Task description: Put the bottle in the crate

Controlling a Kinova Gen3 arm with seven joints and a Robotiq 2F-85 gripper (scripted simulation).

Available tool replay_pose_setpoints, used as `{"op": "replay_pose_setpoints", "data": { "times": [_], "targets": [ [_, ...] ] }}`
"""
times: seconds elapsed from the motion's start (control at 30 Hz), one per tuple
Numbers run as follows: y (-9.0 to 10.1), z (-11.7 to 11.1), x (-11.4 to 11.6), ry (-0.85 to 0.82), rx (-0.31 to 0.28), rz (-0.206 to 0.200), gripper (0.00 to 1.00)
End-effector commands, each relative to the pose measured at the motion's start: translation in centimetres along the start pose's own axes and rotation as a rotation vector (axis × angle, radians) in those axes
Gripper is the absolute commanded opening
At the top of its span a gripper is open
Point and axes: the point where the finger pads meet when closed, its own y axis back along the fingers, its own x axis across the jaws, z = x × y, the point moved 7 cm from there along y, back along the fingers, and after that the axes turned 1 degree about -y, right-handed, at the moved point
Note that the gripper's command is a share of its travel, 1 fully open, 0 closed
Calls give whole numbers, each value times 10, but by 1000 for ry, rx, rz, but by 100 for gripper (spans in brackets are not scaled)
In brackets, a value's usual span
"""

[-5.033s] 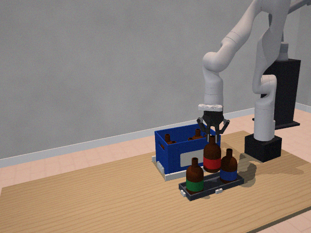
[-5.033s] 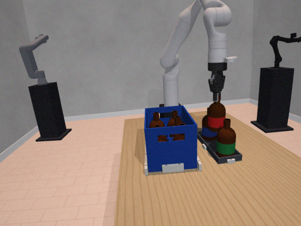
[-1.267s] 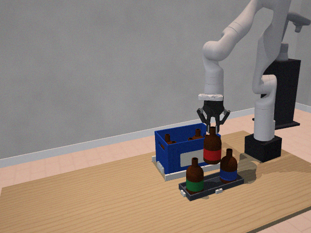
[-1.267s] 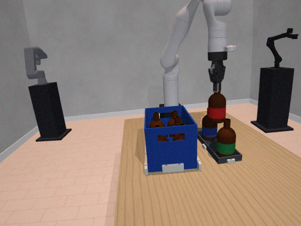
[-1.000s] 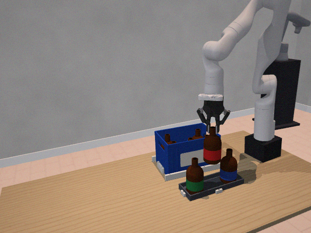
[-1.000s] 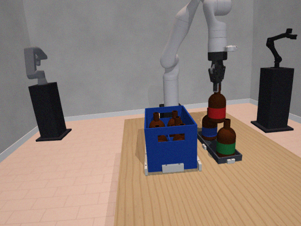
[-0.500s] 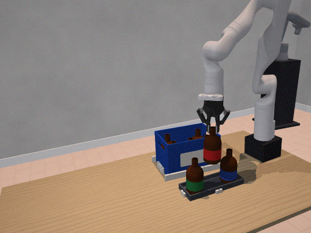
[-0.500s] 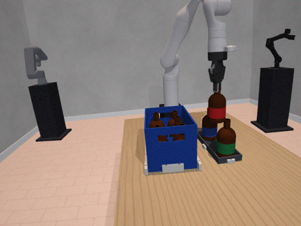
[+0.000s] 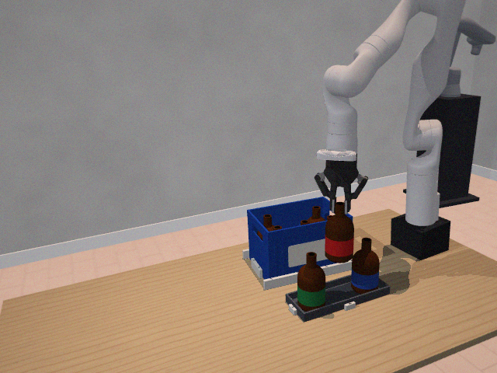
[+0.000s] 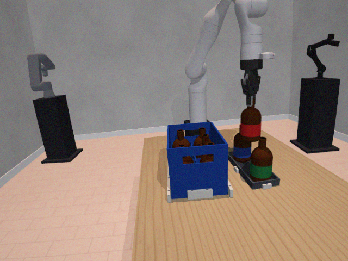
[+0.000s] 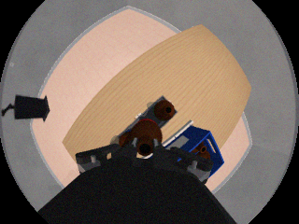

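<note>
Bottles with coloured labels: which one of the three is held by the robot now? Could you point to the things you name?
The red-labelled bottle (image 9: 339, 238) (image 10: 250, 126) (image 11: 149, 130): the fingers grip its neck above the tray (image 9: 342, 308) (image 10: 254, 185), while the green- and blue-labelled ones stand in it.

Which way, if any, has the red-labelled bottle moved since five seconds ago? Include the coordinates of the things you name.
Yes, upward: in the top view the red-labelled bottle (image 9: 339, 238) (image 10: 250, 123) (image 11: 149, 131) hangs higher against the blue-labelled bottle (image 9: 365, 273) (image 10: 242, 148).
</note>
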Motion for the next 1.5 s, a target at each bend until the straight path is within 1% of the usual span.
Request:
{"op": "replay_pose_setpoints", "data": {
  "times": [0.0,0.27,1.17,1.47],
  "targets": [
    [2,-1,0,1,3,0,0],
    [6,-1,0,1,3,0,0],
    [34,0,0,1,3,0,0],
    [38,0,0,1,3,0,0]
  ]
}}
